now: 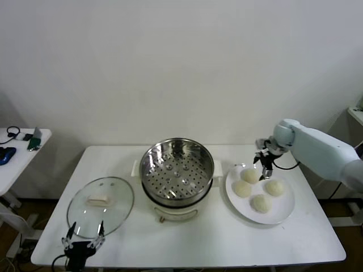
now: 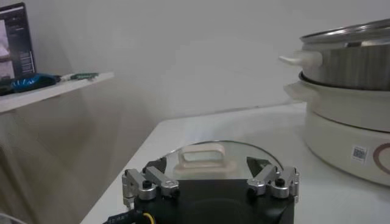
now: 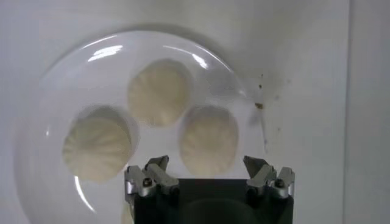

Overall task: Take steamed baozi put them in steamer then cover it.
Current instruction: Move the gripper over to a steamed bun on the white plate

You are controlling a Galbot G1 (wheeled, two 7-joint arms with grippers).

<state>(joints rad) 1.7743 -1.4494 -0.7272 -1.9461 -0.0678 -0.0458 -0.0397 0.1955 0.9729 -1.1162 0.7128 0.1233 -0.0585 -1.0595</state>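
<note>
Several cream-white baozi [image 1: 250, 175] lie on a white plate [image 1: 286, 203] at the table's right. My right gripper [image 1: 264, 164] hangs open just above the plate's far edge; its wrist view shows a baozi [image 3: 208, 140] right below the open gripper [image 3: 207, 163] and two more [image 3: 159, 91] beyond it. The steel steamer [image 1: 177, 173] stands uncovered in the middle on its white base, perforated tray bare. The glass cover [image 1: 100, 205] lies flat on the table's left, cream handle [image 2: 201, 159] up. My left gripper [image 1: 84, 235] sits open at the table's near edge, just short of the cover.
The white table [image 1: 187, 238] ends just in front of the left gripper. A small side table [image 1: 22, 144] with a blue object [image 1: 7, 154] and cables stands off to the left. The steamer's side handle [image 2: 300, 59] juts toward the cover.
</note>
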